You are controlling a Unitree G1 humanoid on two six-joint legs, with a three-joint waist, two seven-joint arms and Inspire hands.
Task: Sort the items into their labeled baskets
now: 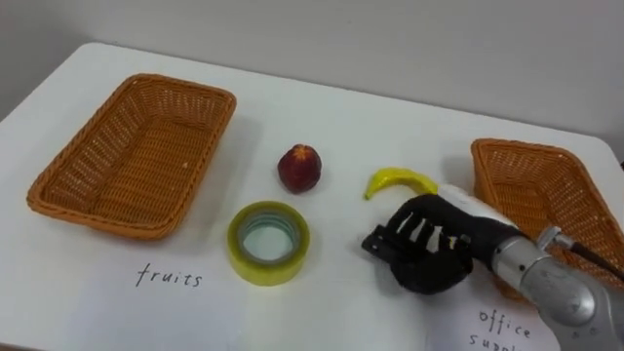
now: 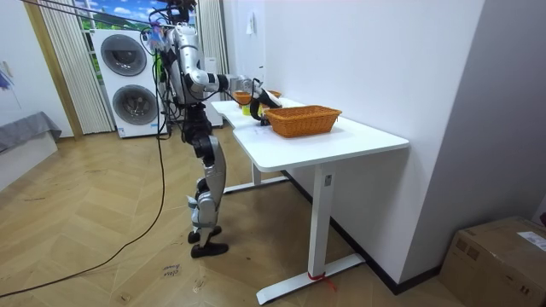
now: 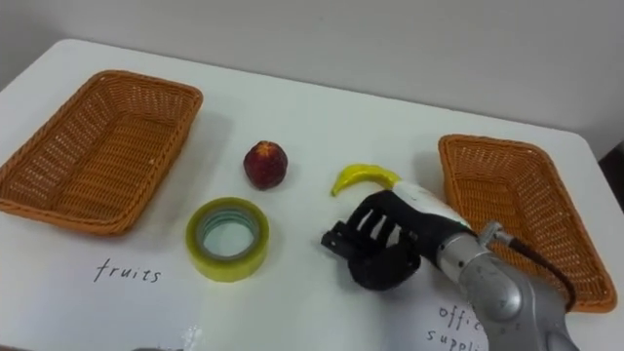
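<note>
The fingers (image 1: 383, 243) of the right hand (image 1: 429, 249) are curled over side by side, tips pointing toward the desk's left side and bent down to its top. A black object can be made out held between them. The hand hovers low over the desk (image 1: 322, 107), right of centre and toward the near edge.

Just beyond the knuckles, on the side of the far edge, lies the banana (image 1: 398, 180). It is close to the hand, and contact cannot be made out. Its long axis runs roughly along the desk from left to right, with a gentle arch and its left tip dipping toward the near edge. By my judgement the hand must move away from the robot and open before it can close across the banana's width.

Further left sits a peach (image 1: 299, 168), and nearer the near edge a roll of yellow tape (image 1: 268, 242), both apart from the hand. The right basket (image 1: 531, 148) stands by the desk's right edge, just behind the wrist. The left basket (image 1: 58, 190) is at the far left corner, well apart, so any fruit needs a long carry across the desk.
</note>
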